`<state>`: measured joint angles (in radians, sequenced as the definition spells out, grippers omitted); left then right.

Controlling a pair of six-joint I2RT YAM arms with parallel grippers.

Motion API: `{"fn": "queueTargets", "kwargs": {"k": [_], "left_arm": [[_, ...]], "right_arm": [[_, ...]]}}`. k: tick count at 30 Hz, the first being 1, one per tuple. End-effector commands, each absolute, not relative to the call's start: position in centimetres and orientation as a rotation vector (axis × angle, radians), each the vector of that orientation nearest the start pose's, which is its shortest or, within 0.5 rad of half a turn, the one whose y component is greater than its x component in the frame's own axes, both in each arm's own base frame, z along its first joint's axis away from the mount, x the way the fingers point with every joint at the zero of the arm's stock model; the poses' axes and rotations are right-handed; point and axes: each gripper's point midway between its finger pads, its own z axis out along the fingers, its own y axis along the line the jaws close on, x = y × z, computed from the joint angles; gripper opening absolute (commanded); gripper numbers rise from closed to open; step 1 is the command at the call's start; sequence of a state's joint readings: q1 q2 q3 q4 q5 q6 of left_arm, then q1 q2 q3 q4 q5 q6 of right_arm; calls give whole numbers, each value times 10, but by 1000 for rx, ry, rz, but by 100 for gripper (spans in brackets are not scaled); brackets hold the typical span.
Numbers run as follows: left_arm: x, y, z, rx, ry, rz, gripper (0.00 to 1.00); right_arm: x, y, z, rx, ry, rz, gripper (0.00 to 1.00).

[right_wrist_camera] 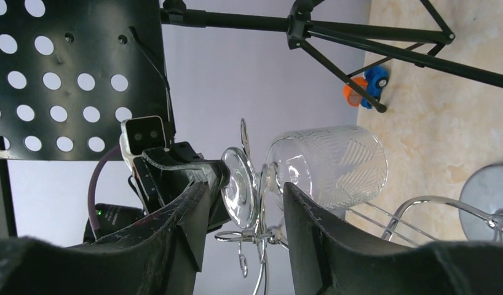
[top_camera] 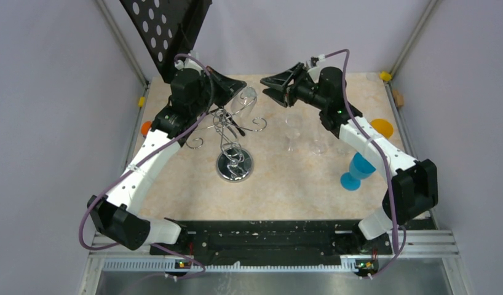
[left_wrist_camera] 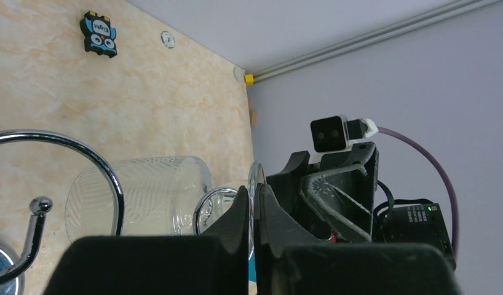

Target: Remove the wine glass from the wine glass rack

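The wine glass [top_camera: 247,101] is clear with a ribbed bowl [left_wrist_camera: 144,193] and lies tilted among the top hooks of the wine glass rack [top_camera: 227,132], a silver wire tree on a round chrome base [top_camera: 235,166]. My left gripper [left_wrist_camera: 254,200] is shut on the thin edge of the glass's foot [right_wrist_camera: 240,187]. My right gripper [right_wrist_camera: 243,212] is open. It faces the glass from the right, with the foot and stem showing between its fingers [right_wrist_camera: 307,233], untouched. In the top view my left gripper [top_camera: 238,90] and right gripper [top_camera: 265,86] flank the glass.
A black tripod stand with a perforated plate [top_camera: 166,31] rises at the back left. Two clear glasses [top_camera: 293,132] stand right of the rack. A blue cup [top_camera: 358,172] and an orange disc [top_camera: 382,128] sit under the right arm. An orange and blue toy with wheels lies at the left edge.
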<state>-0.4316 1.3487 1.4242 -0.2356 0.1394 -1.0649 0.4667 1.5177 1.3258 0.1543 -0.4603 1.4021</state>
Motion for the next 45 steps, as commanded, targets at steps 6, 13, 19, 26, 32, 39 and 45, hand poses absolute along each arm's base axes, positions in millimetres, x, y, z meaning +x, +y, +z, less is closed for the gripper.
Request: {"fn": "queueTargets", "kwargs": {"k": [6,13,19,26,32,39,45], "left_arm": [[360,-253,376,-636,1912,-1347,0],[362,-253,362,-643,1953,-1307,0],[361,-255,356,-626,1978,-1297,0],[359,-245,351,-609,2007,-1176,32],[356,-229,347,-594,2013,-1032,52],[355,-210,350,-536,1994,-884,55],[355,-201,347,-450,2010,-769,55]], "right_arm": [[350,338,419,315,1769,1948,32],[345,338,426,283,1755,1960,11],[345,341,421,270,1776,1960,11],[352,339,429,264,1779,1875,0],[353,333,438,276,1759,1819,0],[346,338,430,255,1811,1789,0],[337,337,434,229,1810,1739,0]]}}
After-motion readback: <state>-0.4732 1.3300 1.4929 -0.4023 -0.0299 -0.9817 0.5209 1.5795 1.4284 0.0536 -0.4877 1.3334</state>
